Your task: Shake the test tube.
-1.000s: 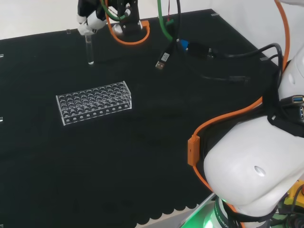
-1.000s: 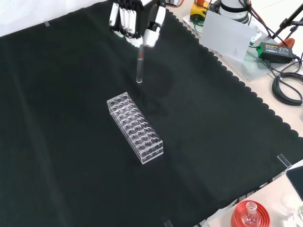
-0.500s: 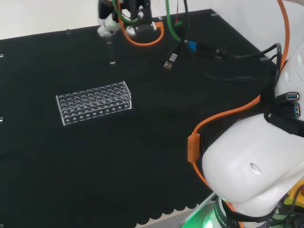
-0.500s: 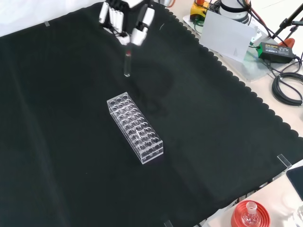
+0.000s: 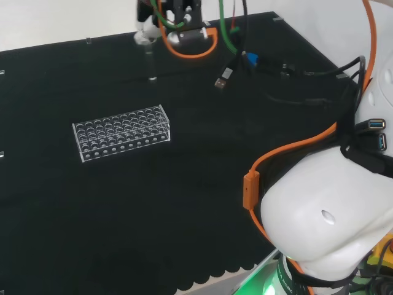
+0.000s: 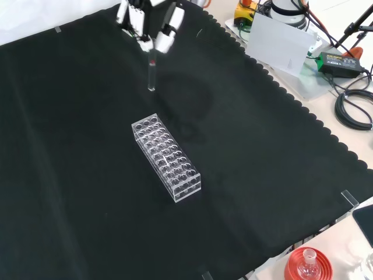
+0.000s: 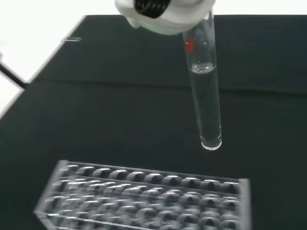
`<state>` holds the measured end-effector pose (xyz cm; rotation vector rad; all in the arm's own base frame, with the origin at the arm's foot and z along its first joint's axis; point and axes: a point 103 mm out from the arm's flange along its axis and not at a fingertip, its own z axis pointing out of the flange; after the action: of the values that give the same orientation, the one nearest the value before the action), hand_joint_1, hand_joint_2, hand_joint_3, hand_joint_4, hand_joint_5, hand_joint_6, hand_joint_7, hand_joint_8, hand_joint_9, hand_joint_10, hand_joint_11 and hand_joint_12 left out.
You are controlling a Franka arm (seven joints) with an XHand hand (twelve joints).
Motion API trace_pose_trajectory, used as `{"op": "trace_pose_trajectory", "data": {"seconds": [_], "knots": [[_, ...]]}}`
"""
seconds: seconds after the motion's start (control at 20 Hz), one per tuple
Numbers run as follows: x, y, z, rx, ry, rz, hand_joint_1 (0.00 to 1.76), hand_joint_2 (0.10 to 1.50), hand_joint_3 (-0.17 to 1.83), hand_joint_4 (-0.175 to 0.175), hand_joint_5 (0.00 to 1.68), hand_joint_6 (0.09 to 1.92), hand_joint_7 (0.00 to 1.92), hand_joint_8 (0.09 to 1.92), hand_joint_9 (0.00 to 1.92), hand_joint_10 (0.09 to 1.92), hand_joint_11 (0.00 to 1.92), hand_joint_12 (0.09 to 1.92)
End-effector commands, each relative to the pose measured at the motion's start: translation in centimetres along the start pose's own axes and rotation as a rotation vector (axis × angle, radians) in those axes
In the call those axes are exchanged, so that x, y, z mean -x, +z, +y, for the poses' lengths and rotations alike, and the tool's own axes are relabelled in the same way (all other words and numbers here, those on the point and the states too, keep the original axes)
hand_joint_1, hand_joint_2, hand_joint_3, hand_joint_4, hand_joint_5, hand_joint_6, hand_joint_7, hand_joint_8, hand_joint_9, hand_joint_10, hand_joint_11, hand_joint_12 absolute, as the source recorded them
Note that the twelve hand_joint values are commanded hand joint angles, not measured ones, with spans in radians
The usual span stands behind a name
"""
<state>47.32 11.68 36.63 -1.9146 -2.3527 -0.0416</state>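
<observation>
A clear glass test tube (image 6: 152, 74) hangs upright in the air, pinched at its top by the black and white hand (image 6: 148, 18). In the head view the test tube (image 5: 150, 63) hangs below the hand (image 5: 147, 27) at the far side of the cloth. Up close in the wrist view, the test tube (image 7: 205, 93) holds clear liquid in its lower half and has a red mark near the top, under a white finger (image 7: 165, 12). A clear plastic tube rack (image 6: 166, 157) lies on the black cloth below, also seen as the rack (image 5: 121, 131) and the rack (image 7: 144, 199).
Orange, green and black cables (image 5: 233, 58) trail from the arm over the cloth. A white sheet (image 6: 281, 41), a power brick (image 6: 337, 61) and cables lie off the cloth. A red ribbed stand (image 6: 308, 264) with a flask sits at the front edge.
The hand has carried the test tube to the right in the head view, to the left and farther up in the front view. The rack has stayed put.
</observation>
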Motion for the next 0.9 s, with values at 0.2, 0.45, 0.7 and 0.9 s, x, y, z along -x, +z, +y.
{"op": "trace_pose_trajectory", "data": {"seconds": [0.2, 0.45, 0.7, 0.9], "knots": [[-8.8, 0.4, 0.5, -0.008, -0.197, 0.095, 1.42, 0.94, 0.02, -0.175, 1.31, 0.34, 1.50, 0.44, 1.36, 0.17, 0.77, 1.22], [-5.7, 0.8, 0.6, -0.020, -0.125, 0.041, 1.42, 0.94, 0.02, -0.175, 1.31, 0.33, 1.50, 0.43, 1.36, 0.17, 0.77, 1.22], [-0.9, 1.0, 0.1, -0.022, -0.041, 0.001, 1.42, 0.93, 0.03, -0.175, 1.31, 0.33, 1.50, 0.43, 1.36, 0.16, 0.77, 1.22], [0.6, 0.9, -0.2, -0.026, -0.019, -0.033, 1.42, 0.93, 0.03, -0.175, 1.31, 0.33, 1.50, 0.43, 1.36, 0.16, 0.76, 1.22]]}}
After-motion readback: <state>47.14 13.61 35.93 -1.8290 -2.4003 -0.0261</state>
